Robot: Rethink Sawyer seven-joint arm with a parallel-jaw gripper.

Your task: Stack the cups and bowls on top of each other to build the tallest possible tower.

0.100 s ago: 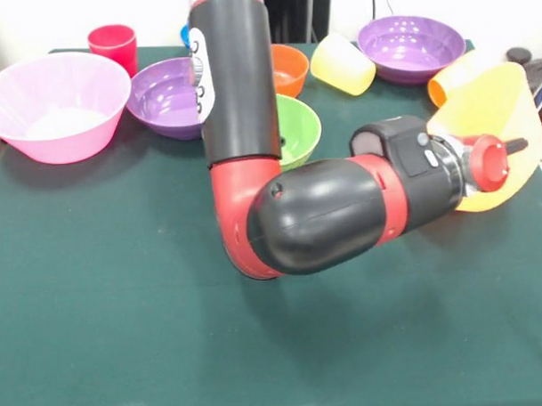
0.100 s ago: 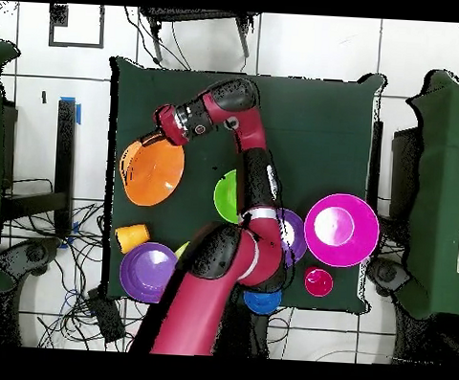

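Across the dark green cloth-covered table (image 1: 124, 333), seen from the front, the red and black robot arm (image 1: 316, 215) bent low and reached sideways to a big glossy orange-yellow plastic bowl (image 1: 503, 101). That bowl stood tipped up on its side, its hollow facing the arm. The gripper (image 1: 509, 147) sat inside the bowl, at its wall; its fingers were closed on the rim. Behind the arm stood a mid-size lime green bowl (image 1: 302, 126), with a small orange bowl (image 1: 290, 67) beyond it. A pale yellow ribbed tumbler (image 1: 342, 63) lay on its side next to the small orange bowl. A purple bowl (image 1: 411, 45) stood farther behind the big tilted bowl, and an orange cup (image 1: 447, 79) lay a little behind the tilted one. Beyond the arm's other side were a second purple bowl (image 1: 165, 95), a big pink bowl (image 1: 54, 104) and a red tumbler (image 1: 113, 44).

From overhead, the big orange-yellow bowl (image 2: 151, 171) lay off to one side of the lime green bowl (image 2: 224, 195), apart from every other piece. Nothing was stacked yet.

The likely trouble was the glossy bowl slipping or rolling away if the hold was shallow, or knocking the orange cup close behind it.
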